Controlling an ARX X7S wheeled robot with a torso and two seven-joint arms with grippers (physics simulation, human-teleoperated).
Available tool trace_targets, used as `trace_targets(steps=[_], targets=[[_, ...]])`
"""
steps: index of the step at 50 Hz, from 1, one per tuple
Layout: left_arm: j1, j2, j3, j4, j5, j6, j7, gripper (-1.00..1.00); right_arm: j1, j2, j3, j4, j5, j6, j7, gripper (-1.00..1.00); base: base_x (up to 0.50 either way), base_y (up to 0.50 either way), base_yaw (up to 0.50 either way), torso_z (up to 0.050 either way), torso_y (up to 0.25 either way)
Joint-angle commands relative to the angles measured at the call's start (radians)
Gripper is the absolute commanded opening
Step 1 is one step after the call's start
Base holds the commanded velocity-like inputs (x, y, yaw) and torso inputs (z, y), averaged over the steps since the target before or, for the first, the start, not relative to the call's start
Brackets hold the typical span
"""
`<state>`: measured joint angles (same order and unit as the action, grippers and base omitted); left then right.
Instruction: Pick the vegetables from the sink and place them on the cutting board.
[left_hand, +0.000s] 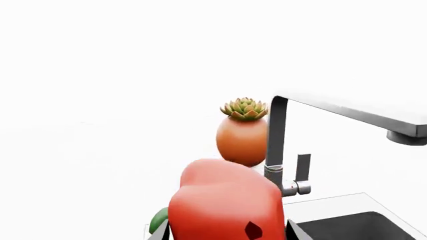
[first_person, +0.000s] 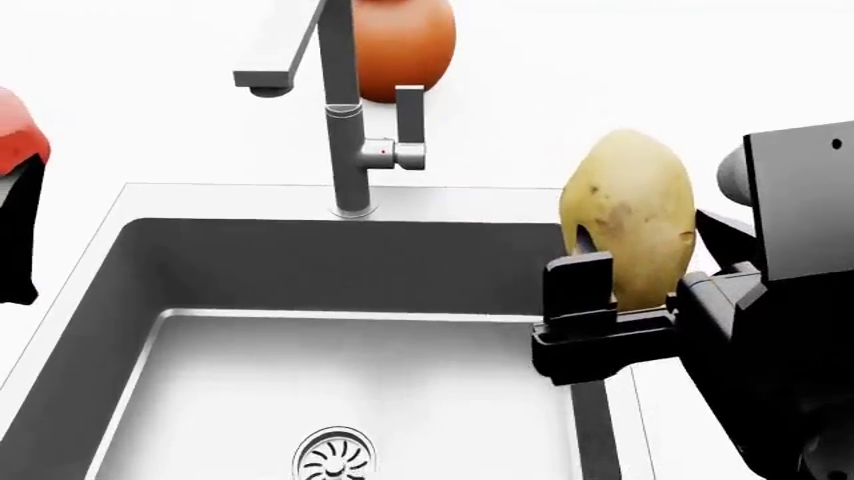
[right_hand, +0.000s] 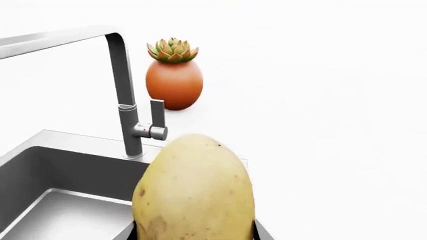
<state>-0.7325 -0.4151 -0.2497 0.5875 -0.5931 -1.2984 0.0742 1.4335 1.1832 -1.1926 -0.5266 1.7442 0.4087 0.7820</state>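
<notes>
My right gripper (first_person: 627, 300) is shut on the yellowish-tan potato (first_person: 630, 225), which stands upright above the sink's right rim; the potato also fills the right wrist view (right_hand: 193, 192). My left gripper (left_hand: 223, 235) is shut on the red bell pepper (left_hand: 223, 200), its green stem showing beside it. In the head view only a red edge of the pepper (first_person: 16, 135) shows at the far left, above the counter left of the sink. The grey sink (first_person: 334, 270) holds only its round drain (first_person: 334, 455). The cutting board is out of view.
A tall grey faucet (first_person: 340, 110) with a side lever stands behind the sink, its spout reaching left. A big round orange pot (left_hand: 241, 140) with a green succulent sits behind the faucet. White counter surrounds the sink.
</notes>
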Motion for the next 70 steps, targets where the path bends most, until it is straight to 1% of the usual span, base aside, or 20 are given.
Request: trace_targets(steps=[1,17,30,40,70], targets=[[0.017,0.004,-0.001,0.016,-0.007,-0.013,0.002,-1.0,-0.018,0.035,0.015,-0.033,-0.018,-0.026,0.01,-1.0,-0.46,0.0,0.0,0.0,0.0],[0.018,-0.005,-0.012,0.02,-0.023,-0.018,0.003,-1.0,-0.035,0.054,0.02,-0.048,-0.02,-0.046,0.014,-1.0,-0.37,-0.05,0.0,0.0,0.0],[0.019,0.004,-0.002,0.029,-0.03,-0.021,-0.012,-1.0,-0.055,0.073,0.018,-0.06,-0.03,-0.062,0.017,-1.0,-0.11,-0.49,0.0,0.0,0.0],[0.033,-0.005,0.0,0.02,-0.032,-0.007,-0.006,-1.0,-0.053,0.082,0.022,-0.061,-0.03,-0.057,0.017,-1.0,-0.01,-0.5,0.0,0.0,0.0],[0.039,-0.013,0.002,0.019,-0.047,0.0,-0.016,-1.0,-0.085,0.082,0.015,-0.066,-0.036,-0.067,0.01,-1.0,-0.01,-0.49,0.0,0.0,0.0]])
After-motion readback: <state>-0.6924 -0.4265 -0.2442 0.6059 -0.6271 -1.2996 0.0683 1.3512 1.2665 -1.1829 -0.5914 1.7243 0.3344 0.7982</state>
